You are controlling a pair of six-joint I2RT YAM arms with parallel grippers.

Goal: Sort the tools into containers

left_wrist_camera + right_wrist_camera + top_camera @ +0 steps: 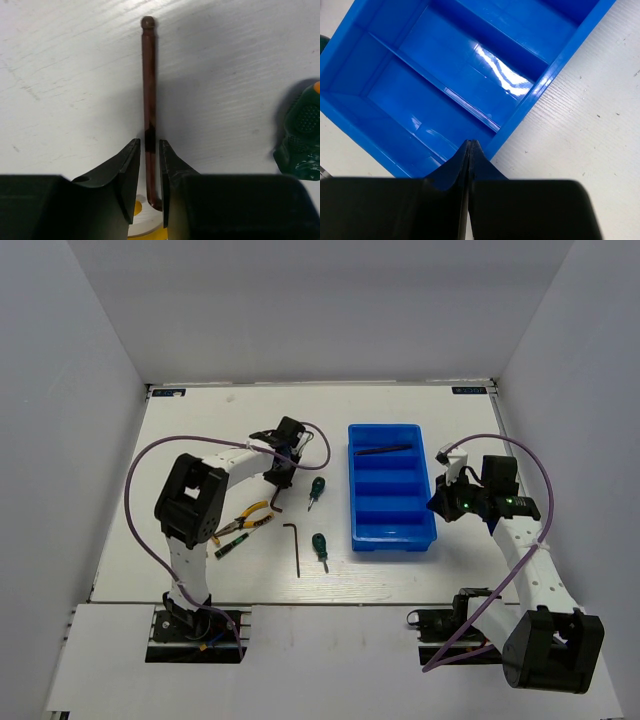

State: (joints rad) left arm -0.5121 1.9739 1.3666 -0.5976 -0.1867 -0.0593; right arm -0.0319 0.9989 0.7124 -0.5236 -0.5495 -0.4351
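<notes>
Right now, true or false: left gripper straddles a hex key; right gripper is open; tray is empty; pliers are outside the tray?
1. The left gripper straddles a hex key lying on the table. True.
2. The right gripper is open. False: it is shut on nothing, above the tray rim.
3. Every tray compartment is empty. False: a thin dark tool lies in the farthest compartment.
4. The pliers lie on the table, outside the tray. True.
</notes>
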